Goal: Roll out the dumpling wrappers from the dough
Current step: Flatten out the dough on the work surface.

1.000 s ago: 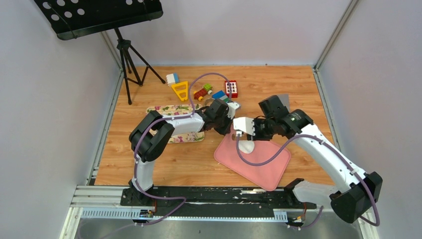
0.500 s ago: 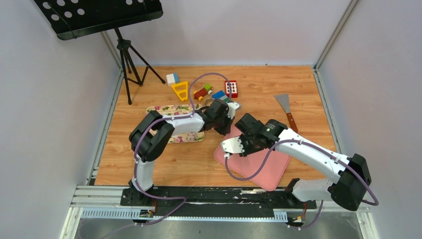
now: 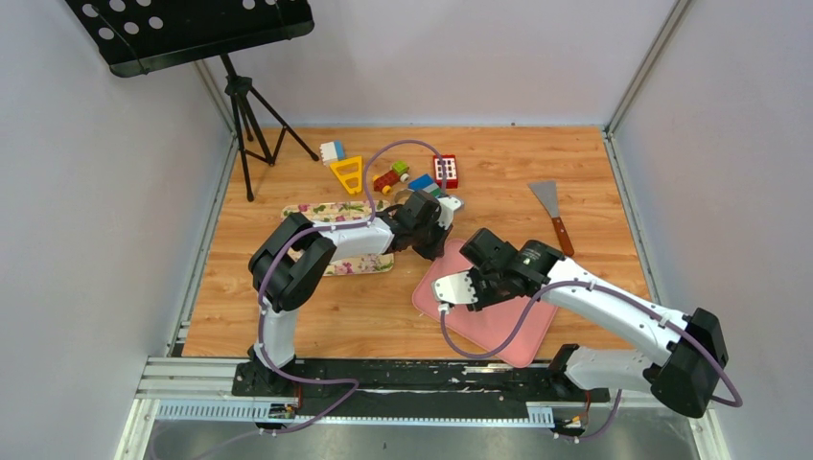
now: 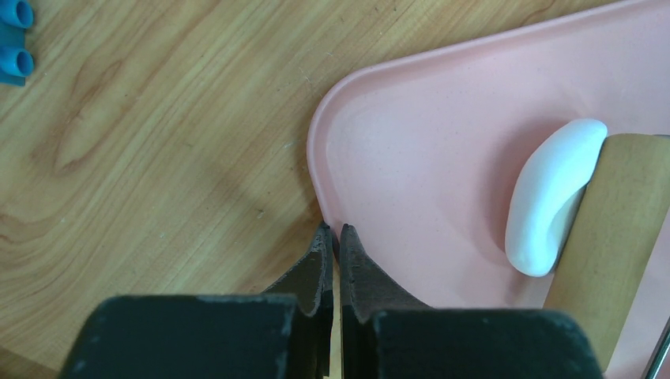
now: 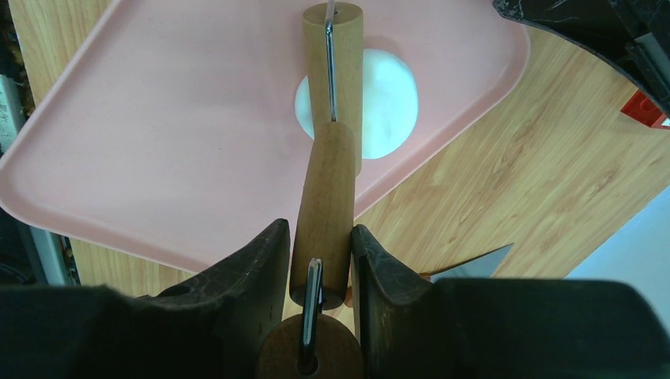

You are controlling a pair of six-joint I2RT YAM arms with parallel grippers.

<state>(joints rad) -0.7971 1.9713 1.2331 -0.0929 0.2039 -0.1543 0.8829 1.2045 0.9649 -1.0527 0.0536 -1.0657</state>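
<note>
Two arms busy | right gripper [image 5: 320, 237] clenched on the wooden rolling pin [image 5: 328, 181] handle, roller sitting on the dough [image 5: 391, 103] | dough = flattened white blob on the pink mat [image 5: 158, 118], toward the tabletop's near edge, right of middle | left gripper [image 4: 333, 237] pinched tight on the mat's rim

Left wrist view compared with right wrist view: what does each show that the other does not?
Only the left wrist view shows the left gripper pinching the pink mat at its edge, and a blue brick. Only the right wrist view shows the right gripper holding the wooden roller by its handle, a scraper blade and a red brick. Both show mat, roller and white dough.
</note>
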